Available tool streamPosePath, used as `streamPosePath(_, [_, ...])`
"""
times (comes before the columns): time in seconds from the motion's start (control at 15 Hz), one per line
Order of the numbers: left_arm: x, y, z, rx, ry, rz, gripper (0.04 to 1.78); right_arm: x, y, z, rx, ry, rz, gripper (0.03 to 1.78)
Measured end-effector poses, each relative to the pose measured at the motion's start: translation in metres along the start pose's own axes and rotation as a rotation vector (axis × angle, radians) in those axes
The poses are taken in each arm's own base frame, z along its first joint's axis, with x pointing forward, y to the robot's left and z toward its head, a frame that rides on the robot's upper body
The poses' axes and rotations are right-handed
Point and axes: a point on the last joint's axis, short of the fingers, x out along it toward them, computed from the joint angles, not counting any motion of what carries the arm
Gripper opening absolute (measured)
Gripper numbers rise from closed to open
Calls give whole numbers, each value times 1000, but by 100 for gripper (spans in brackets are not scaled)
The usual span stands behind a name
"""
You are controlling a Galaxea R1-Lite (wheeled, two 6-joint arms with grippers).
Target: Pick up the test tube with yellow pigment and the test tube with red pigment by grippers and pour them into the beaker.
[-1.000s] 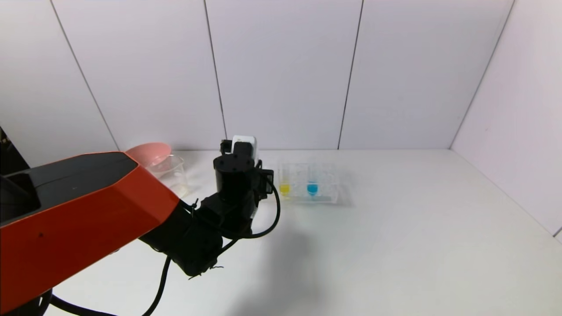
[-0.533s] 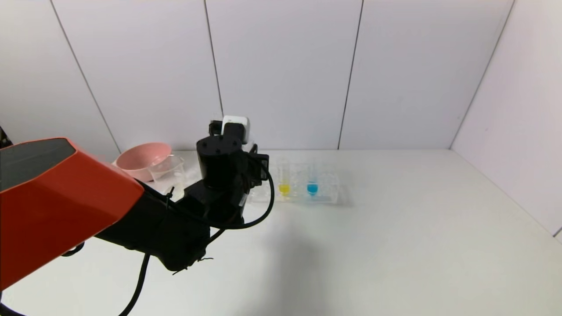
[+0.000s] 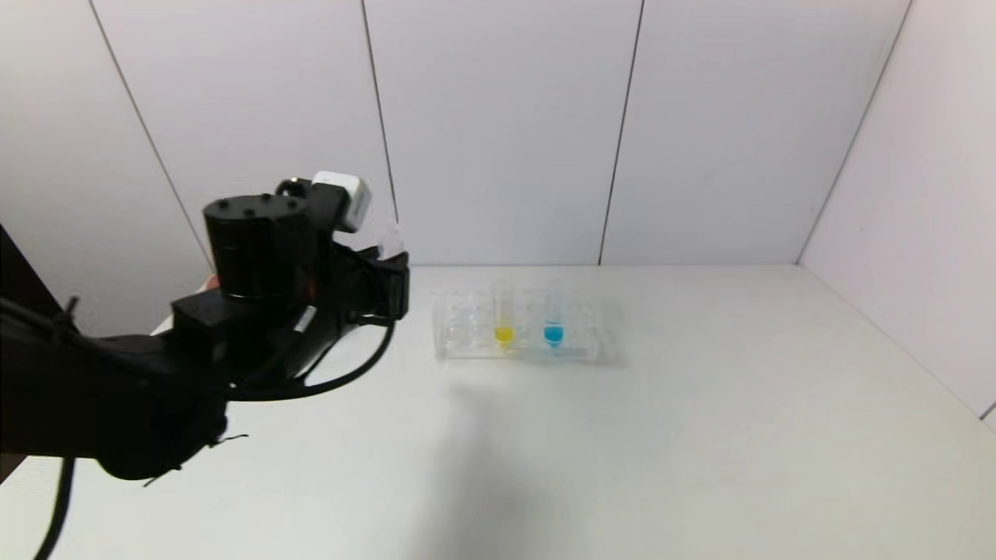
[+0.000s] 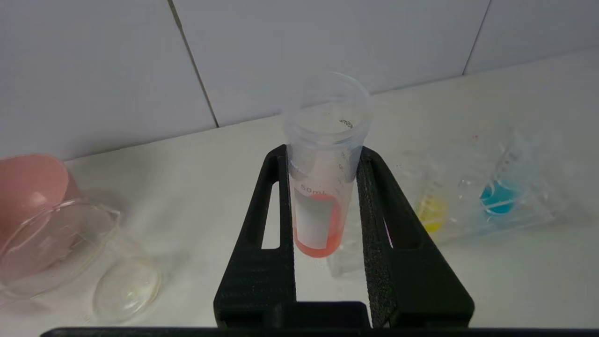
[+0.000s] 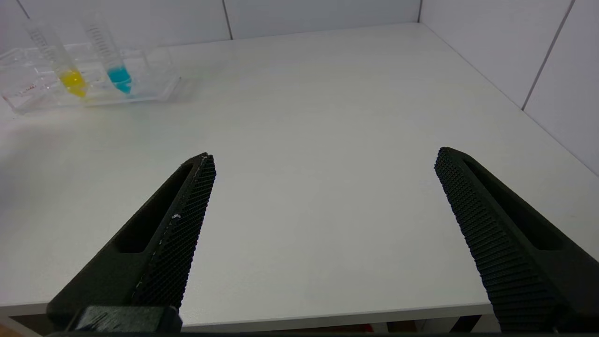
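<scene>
My left gripper (image 4: pixel 323 157) is shut on the test tube with red pigment (image 4: pixel 318 220) and holds it upright in the air, left of the rack. In the head view this gripper (image 3: pixel 389 280) is raised at the table's back left. The test tube with yellow pigment (image 3: pixel 504 323) stands in the clear rack (image 3: pixel 580 342); it also shows in the left wrist view (image 4: pixel 430 213) and the right wrist view (image 5: pixel 70 77). The beaker (image 4: pixel 61 248) sits on the table below and to the left of the held tube. My right gripper (image 5: pixel 325 164) is open and empty over the table's front edge.
A blue-liquid tube (image 3: pixel 553 323) stands in the rack beside the yellow one. A pink bowl (image 4: pixel 28 182) sits right behind the beaker by the back wall. In the head view my left arm hides the bowl and the beaker. Walls close the back and the right side.
My left arm has risen and swung left, away from the rack, with the red tube in it. It now hides the bowl and beaker in the head view.
</scene>
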Motion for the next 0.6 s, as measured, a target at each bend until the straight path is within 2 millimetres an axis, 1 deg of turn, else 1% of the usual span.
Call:
streamPosePath(0.2, [-21,62,-3,44,93,-8,42,0,0,0,0,0,0,171])
streamPosePath(0.47, [-46,139,-11,82,149,50,42,0,0,0,0,0,0,171])
streamPosePath(0.6, [-53,170,-13,103,197,51,42,0,0,0,0,0,0,171])
